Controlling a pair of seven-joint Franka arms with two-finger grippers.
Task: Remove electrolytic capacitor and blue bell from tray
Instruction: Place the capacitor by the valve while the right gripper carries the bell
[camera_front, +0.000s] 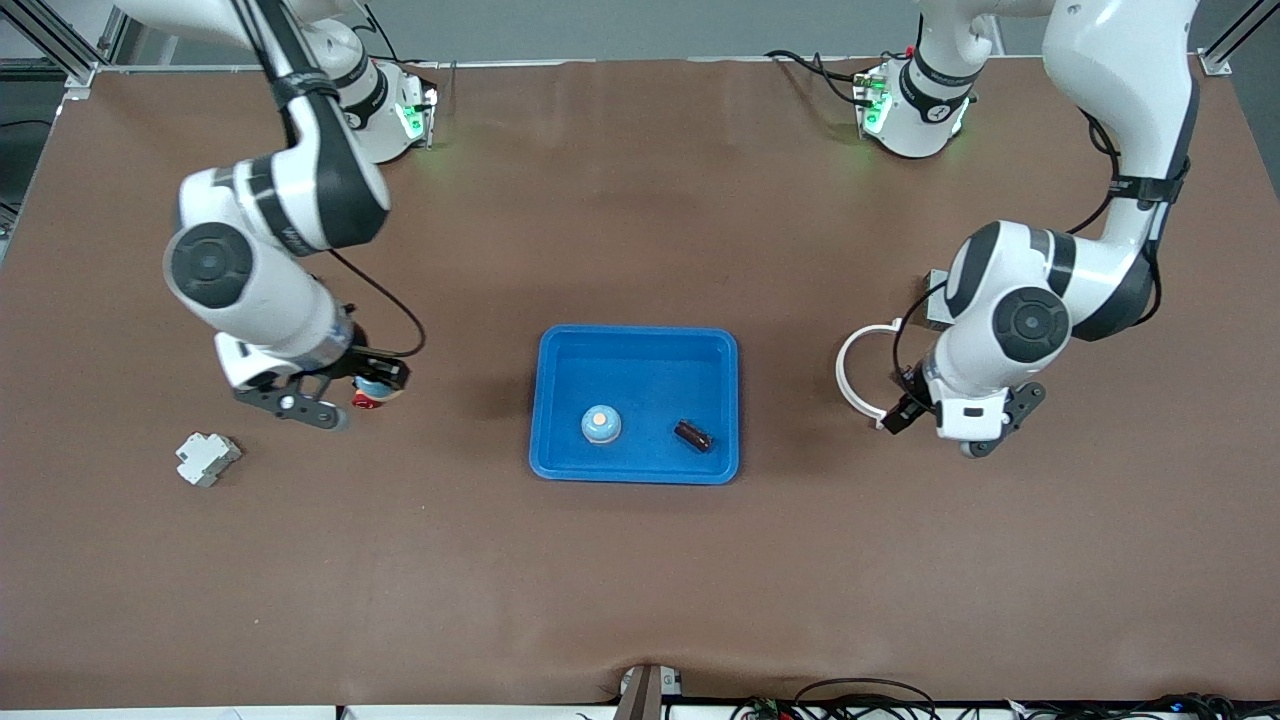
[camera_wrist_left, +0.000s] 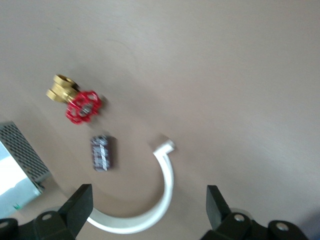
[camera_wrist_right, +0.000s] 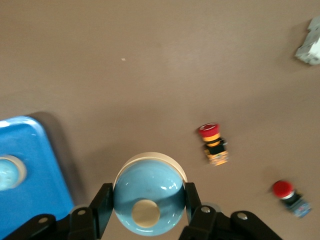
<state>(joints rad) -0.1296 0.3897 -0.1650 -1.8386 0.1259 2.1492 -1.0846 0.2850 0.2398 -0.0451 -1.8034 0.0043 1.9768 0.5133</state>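
Observation:
My right gripper (camera_wrist_right: 149, 205) is shut on a light blue bell (camera_wrist_right: 149, 197) and holds it above the table beside the blue tray (camera_wrist_right: 30, 165). In the front view this gripper (camera_front: 340, 395) is over the table toward the right arm's end, and its bell is partly hidden under the hand. The tray (camera_front: 640, 350) holds a second blue bell (camera_front: 601, 424) and a dark capacitor (camera_front: 692, 435). My left gripper (camera_wrist_left: 148, 210) is open and empty above a white open ring (camera_wrist_left: 165, 200). A dark capacitor (camera_wrist_left: 102, 152) lies on the table beside that ring. In the front view the left gripper (camera_front: 1000, 425) is toward the left arm's end.
A red-handled brass valve (camera_wrist_left: 80, 105) and a grey metal box (camera_wrist_left: 17, 165) lie by the loose capacitor. The white ring (camera_front: 850, 360) shows beside the left hand. Two red push buttons (camera_wrist_right: 214, 144) (camera_wrist_right: 289, 196) and a grey-white part (camera_front: 207, 458) lie near the right gripper.

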